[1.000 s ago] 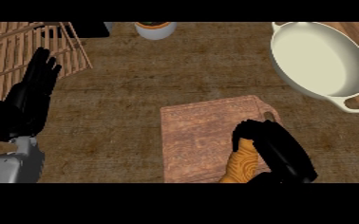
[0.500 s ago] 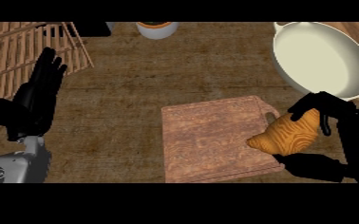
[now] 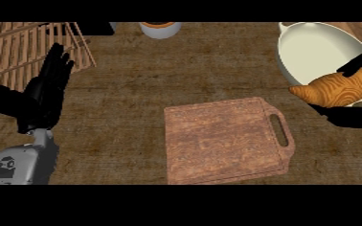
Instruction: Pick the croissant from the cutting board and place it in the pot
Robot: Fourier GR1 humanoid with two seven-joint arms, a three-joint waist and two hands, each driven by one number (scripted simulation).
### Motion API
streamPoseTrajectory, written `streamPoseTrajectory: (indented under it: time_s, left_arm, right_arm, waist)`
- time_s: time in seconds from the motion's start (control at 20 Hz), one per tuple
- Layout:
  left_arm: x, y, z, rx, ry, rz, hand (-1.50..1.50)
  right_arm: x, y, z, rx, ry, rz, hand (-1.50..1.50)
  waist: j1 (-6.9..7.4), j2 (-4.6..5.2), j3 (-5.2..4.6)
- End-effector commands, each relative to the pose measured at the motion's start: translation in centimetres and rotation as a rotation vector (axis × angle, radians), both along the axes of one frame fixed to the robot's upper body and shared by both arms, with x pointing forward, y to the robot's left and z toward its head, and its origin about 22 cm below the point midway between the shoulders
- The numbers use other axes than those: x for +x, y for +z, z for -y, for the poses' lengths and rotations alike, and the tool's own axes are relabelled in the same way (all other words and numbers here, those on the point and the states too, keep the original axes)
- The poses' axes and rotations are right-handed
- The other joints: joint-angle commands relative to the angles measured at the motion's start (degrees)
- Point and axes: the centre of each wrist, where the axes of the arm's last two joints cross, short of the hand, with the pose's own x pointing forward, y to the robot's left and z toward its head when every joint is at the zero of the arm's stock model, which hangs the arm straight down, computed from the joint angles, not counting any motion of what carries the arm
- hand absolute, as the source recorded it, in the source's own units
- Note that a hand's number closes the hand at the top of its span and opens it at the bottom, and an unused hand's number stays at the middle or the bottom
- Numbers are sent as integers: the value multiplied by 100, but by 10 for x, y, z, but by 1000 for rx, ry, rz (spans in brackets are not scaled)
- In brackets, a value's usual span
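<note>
The croissant [image 3: 331,90] was held in the curled fingers of the right hand [image 3: 346,115], overlapping the near rim of the pot [image 3: 311,45]. Half a second before, it had been carried just beside the cutting board [image 3: 225,141], now bare. Carrying it further in over the pot and release were judged to remain. The left hand [image 3: 48,93] was rested open, fingers straight, at the left.
</note>
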Motion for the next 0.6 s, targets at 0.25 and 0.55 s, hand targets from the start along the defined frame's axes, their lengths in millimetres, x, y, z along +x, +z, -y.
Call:
streamPoseTrajectory:
  time_s: [0.25, 0.55]
  left_arm:
    - [-6, 16, -10, 4, -15, 10, 0]
    - [-9, -1, -4, 13, -35, 6, 0]
  right_arm:
    - [64, -16, 63, 45, -78, -32, 150]
    - [72, -20, 82, -237, -237, 71, 150]
  waist:
    - [68, 9, 3]
    - [194, 82, 4]
